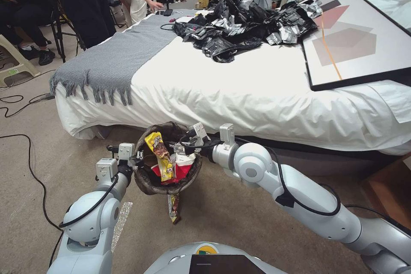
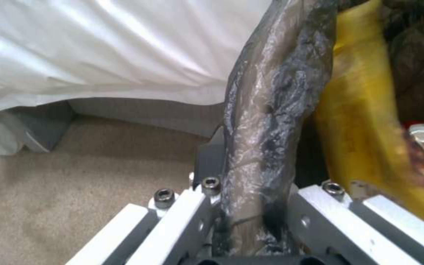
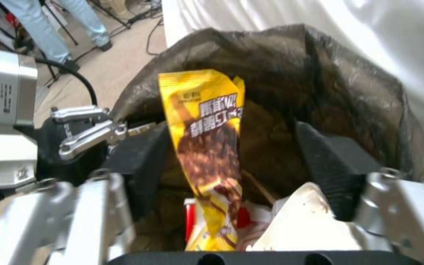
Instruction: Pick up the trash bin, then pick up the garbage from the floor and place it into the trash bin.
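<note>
Trash bin point(image 1: 147, 180) with its dark brown liner hangs above the carpet in front of the bed point(image 1: 257, 94), mouth facing up. The left gripper point(image 1: 136, 160) is clamped on the liner-covered rim at the bin's left side; in the left wrist view the rim fold point(image 2: 266, 140) runs between its pads. Inside the bin, a yellow snack wrapper point(image 1: 159, 154) stands nearly upright, its long axis running from the bottom of the bin up past the rim, leaning slightly toward the left gripper. Beside it lies a red-and-white paper cup point(image 1: 182, 167), crushed. The right gripper point(image 1: 182, 147) sits over the bin's right rim with its fingers point(image 3: 329, 169) spread apart, the wrapper point(image 3: 209, 154) showing between them. Another wrapper point(image 1: 173, 207) lies on the carpet, seen just past the bin's near edge.
</note>
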Robot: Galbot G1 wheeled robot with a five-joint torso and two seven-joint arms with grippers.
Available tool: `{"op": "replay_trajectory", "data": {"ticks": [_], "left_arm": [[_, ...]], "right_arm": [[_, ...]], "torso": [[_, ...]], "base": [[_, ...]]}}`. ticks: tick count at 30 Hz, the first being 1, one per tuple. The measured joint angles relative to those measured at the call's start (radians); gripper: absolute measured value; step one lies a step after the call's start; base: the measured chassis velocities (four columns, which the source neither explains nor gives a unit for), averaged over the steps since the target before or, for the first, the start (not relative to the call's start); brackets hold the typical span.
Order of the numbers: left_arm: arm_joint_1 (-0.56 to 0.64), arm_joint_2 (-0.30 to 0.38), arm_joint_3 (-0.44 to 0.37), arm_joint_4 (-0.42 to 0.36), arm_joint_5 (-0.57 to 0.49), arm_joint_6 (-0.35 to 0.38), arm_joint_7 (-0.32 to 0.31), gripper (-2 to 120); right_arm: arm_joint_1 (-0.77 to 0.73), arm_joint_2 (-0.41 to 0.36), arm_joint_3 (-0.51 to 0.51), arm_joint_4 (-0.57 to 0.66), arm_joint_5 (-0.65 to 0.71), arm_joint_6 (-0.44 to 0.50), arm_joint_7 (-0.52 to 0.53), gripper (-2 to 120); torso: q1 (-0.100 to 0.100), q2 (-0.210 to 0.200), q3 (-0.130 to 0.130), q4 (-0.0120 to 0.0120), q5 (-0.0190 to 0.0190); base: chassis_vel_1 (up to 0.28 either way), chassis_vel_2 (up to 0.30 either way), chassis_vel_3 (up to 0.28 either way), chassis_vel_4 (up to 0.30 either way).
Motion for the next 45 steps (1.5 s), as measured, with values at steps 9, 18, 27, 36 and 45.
{"op": "replay_trajectory", "data": {"ticks": [9,18,27,36,45], "left_arm": [[-0.001,0.0,-0.002,0.0,0.001,0.0,0.002,0],[0.001,-0.005,0.001,-0.003,-0.004,0.0,0.002,0],[0.007,0.003,0.003,-0.012,-0.005,0.0,0.01,0],[0.011,0.014,0.0,-0.019,-0.041,0.0,-0.003,0],[0.023,0.018,0.004,-0.034,-0.073,0.0,-0.021,0]], "right_arm": [[-0.017,-0.007,0.041,0.029,-0.009,0.006,0.0,96],[-0.142,-0.011,0.292,0.14,-0.112,0.03,-0.003,100],[-0.476,-0.025,0.656,0.238,-0.443,0.123,-0.088,100],[-0.817,0.133,0.916,0.208,-0.837,0.368,-0.114,100],[-1.012,0.362,0.918,0.147,-1.083,0.528,-0.121,100]], "torso": [[0.0,0.0,0.0,0.0,0.0001],[0.0,0.0,0.0,0.0001,0.0001],[0.0,0.0,0.0,0.0,0.0003],[0.0,0.0,0.0,-0.0003,0.0001],[0.0,0.0,0.0,-0.0002,0.0001]], "base": [[0.0,0.0,0.0,0.0],[0.0,0.0,0.0,0.0],[0.0,0.0,0.0,0.0],[0.0,0.0,0.0,0.0],[0.0,0.0,0.0,0.0]]}}
